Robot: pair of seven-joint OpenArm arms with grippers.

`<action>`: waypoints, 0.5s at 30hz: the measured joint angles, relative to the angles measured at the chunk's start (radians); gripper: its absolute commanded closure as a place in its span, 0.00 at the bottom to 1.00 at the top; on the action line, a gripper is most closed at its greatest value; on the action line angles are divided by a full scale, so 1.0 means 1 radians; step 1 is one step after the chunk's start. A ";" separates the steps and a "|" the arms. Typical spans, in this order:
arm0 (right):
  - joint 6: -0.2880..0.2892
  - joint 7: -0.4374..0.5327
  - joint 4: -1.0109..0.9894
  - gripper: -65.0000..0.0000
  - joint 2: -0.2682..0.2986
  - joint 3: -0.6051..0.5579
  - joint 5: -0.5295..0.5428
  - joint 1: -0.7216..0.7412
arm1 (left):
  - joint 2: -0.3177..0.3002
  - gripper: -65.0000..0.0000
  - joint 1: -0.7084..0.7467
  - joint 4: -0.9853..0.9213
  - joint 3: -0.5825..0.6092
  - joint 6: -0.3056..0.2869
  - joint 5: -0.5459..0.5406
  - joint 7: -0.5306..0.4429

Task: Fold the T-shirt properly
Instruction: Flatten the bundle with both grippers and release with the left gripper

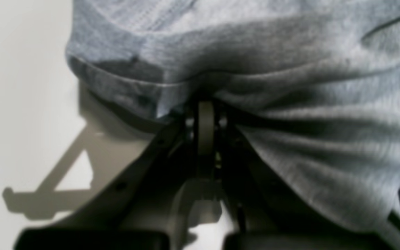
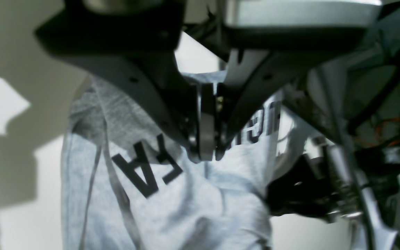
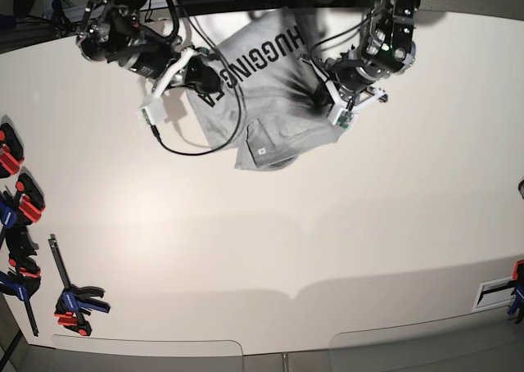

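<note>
We see both hands, the left hand (image 1: 205,118) and the right hand (image 2: 207,146), pinched closed on the grey T-shirt (image 3: 262,85) bunched at the far edge of the white tabletop (image 3: 327,241), apparently mid-fold; next we would draw the cloth flat.

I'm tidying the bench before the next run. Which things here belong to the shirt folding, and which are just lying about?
Part of the job:
- light heather-grey cotton T-shirt with black block lettering
- left gripper, shut on the T-shirt
- right gripper, shut on the T-shirt

Lying about:
- red, blue and black bar clamps at the white table's edge
</note>
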 measured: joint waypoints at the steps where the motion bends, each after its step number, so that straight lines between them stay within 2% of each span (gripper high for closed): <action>1: 0.011 -0.002 0.015 1.00 0.000 0.007 0.025 -0.008 | 0.000 1.00 -0.012 -0.022 -0.002 0.003 -0.016 -0.023; 6: 0.015 -0.009 0.131 1.00 0.000 0.025 0.111 -0.076 | 0.001 1.00 -0.121 -0.177 -0.003 -0.004 -0.045 -0.120; 8: 0.015 -0.009 0.179 1.00 0.000 0.024 0.156 -0.089 | 0.001 1.00 -0.177 -0.238 -0.003 -0.006 -0.074 -0.124; 10: 0.016 -0.004 0.217 1.00 0.000 0.023 0.192 -0.089 | 0.000 1.00 -0.227 -0.280 -0.004 -0.003 -0.131 -0.108; 13: 0.016 0.034 0.232 1.00 -0.023 0.023 0.188 -0.084 | 0.000 1.00 -0.272 -0.282 -0.005 0.006 -0.229 -0.036; 15: 0.016 0.049 0.232 1.00 -0.039 0.018 0.177 -0.082 | -0.003 1.00 -0.291 -0.260 -0.005 -0.032 -0.279 0.030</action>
